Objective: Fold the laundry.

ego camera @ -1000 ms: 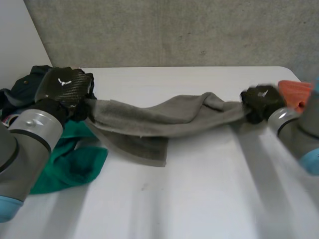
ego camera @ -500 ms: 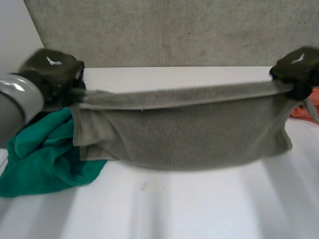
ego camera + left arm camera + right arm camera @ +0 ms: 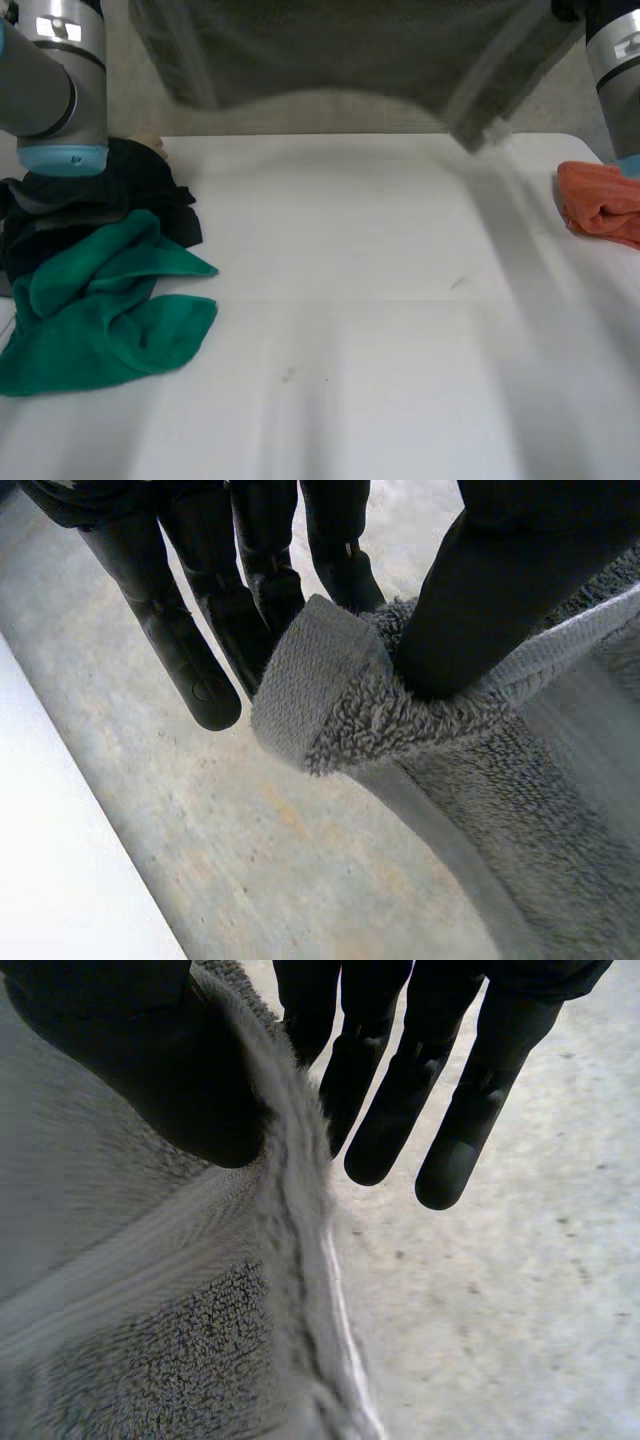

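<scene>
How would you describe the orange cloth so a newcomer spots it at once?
On the white table, look to the edge beside the robot's right arm. The orange cloth lies bunched there alone, across from the green cloth and dark clothes.

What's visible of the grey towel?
Grey terry towel, with a flat woven border band, hangs spread wide in the air above the far side of the white table. The left hand pinches one top corner between thumb and fingers; the right hand pinches the opposite top edge likewise. It looks clear of the table.
</scene>
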Controlling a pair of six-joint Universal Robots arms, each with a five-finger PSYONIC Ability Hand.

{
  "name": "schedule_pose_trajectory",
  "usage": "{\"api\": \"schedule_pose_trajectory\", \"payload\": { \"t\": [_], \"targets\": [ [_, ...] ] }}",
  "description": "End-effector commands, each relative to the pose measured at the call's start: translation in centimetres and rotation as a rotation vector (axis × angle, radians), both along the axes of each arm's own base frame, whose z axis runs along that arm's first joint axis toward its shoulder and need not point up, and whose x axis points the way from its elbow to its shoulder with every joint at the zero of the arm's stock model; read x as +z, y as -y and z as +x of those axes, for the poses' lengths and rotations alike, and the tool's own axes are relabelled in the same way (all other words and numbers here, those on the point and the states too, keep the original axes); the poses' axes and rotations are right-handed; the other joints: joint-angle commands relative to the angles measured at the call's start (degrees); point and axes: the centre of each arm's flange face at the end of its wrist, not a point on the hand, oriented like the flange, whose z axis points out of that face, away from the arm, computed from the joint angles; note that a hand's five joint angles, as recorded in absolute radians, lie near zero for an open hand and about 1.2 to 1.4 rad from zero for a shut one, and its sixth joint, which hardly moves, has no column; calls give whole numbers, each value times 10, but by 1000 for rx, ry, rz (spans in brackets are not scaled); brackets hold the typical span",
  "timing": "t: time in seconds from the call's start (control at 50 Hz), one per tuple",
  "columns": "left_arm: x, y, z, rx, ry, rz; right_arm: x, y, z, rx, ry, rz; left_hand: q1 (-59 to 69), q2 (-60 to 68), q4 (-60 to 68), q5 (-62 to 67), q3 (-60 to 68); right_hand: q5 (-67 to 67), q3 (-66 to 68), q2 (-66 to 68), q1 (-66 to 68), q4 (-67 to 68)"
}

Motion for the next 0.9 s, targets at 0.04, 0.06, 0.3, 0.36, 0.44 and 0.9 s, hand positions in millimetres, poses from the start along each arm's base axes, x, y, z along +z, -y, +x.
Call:
{"api": "schedule_pose_trajectory", "payload": {
  "t": [0.04,0.06,0.3,0.36,0.44,0.9],
  "targets": [
    [-83,-11,0,-54,94,336,-63,1,2,53,-69,275,142,112,110,140,115,123,120,126,154,114],
    [-93,-14,0,-59,103,365,-72,1,3,60,-77,307,142,112,110,140,115,123,120,126,154,114],
    [-216,-44,2,-27,201,686,-210,-2,-5,29,-135,702,142,112,110,140,115,118,115,121,149,109],
    [-228,-55,-1,-35,229,723,-220,-2,-11,-24,-143,739,142,112,110,140,115,-48,-52,-45,-17,-57],
    [-230,-64,-2,-45,241,737,-224,1,-22,-88,-118,766,142,112,110,140,115,-125,-128,-121,-93,-133],
    [-214,-104,10,-50,306,872,-221,-23,-64,-111,-209,988,142,112,110,140,115,123,120,126,154,114]
  ]
}}
